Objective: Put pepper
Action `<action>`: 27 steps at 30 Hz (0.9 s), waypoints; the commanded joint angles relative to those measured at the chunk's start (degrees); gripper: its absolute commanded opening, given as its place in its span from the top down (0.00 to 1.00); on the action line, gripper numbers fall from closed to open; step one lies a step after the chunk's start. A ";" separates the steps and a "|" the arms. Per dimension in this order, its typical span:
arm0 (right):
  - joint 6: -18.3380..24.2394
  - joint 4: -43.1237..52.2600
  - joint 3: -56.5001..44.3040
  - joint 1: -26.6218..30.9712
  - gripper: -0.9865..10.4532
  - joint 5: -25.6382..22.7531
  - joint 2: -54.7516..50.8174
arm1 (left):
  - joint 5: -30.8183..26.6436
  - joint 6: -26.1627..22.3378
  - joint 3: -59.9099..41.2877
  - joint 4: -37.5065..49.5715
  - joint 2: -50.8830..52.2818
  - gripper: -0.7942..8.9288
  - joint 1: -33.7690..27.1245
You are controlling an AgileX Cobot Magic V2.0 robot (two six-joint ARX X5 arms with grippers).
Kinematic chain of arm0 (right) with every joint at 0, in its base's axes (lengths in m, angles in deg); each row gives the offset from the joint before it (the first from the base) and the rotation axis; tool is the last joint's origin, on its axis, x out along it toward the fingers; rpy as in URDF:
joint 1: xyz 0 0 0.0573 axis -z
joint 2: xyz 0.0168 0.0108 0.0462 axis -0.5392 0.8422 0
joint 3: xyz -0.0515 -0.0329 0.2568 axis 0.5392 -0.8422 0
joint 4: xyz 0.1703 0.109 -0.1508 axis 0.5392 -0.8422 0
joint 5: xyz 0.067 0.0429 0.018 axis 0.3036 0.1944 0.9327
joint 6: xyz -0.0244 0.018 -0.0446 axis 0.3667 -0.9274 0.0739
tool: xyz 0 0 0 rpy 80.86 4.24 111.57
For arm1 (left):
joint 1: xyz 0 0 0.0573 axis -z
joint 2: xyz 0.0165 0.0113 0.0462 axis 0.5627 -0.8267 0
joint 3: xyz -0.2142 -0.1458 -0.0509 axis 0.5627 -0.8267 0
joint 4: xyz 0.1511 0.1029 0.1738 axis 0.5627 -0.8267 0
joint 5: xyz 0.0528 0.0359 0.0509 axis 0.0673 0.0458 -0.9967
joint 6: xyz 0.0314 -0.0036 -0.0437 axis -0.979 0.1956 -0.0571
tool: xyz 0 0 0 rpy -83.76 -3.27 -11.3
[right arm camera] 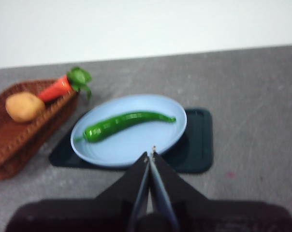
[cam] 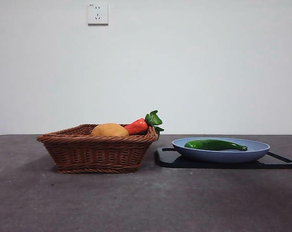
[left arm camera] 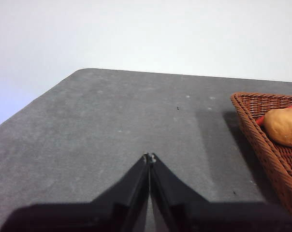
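Right wrist view first: pepper [right arm camera: 126, 123] lying flat across a pale blue plate [right arm camera: 171, 107], long, slim, glossy dark green, gently curved, tapering to a point at the end away from the basket. Probably light and fairly stiff, with a slick skin likely to slide between hard fingers; best taken across the thicker middle, squeezed over its narrow width rather than near the thin tip. Shallow plate rim, so little in the way of a downward approach. Plate resting on a dark mat [right arm camera: 199, 145], mat on the grey speckled table [right arm camera: 252, 87]. Just beside the plate, a wicker basket [cam: 95, 150] holding a tan potato-like lump [cam: 109, 129] and a red-orange carrot [cam: 136, 126] with green leaves over the rim. Right gripper [right arm camera: 150, 153] above the near edge of the plate, fingers pressed together, holding nothing. Left gripper [left arm camera: 149, 157] over bare table beside the basket, fingers likewise closed and empty. Behind, a plain white wall with a socket [cam: 97, 13].
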State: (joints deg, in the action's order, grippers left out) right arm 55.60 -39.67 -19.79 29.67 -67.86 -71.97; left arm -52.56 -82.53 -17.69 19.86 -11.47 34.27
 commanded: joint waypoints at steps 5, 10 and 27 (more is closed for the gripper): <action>-0.81 0.74 -3.32 0.02 0.90 -0.20 -2.84 | -0.11 0.33 -0.57 0.72 0.13 0.91 -0.11; -0.72 -2.27 -3.87 0.02 0.90 -0.20 -4.35 | -0.11 0.31 -0.57 0.72 0.13 0.91 -0.11; -2.64 -4.50 -4.07 -0.04 0.90 -0.20 -4.59 | -0.11 0.31 -0.57 0.74 0.13 0.91 -0.11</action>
State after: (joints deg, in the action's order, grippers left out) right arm 53.48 -44.00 -23.48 29.67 -67.88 -76.41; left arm -52.56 -82.53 -17.69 19.89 -11.47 34.27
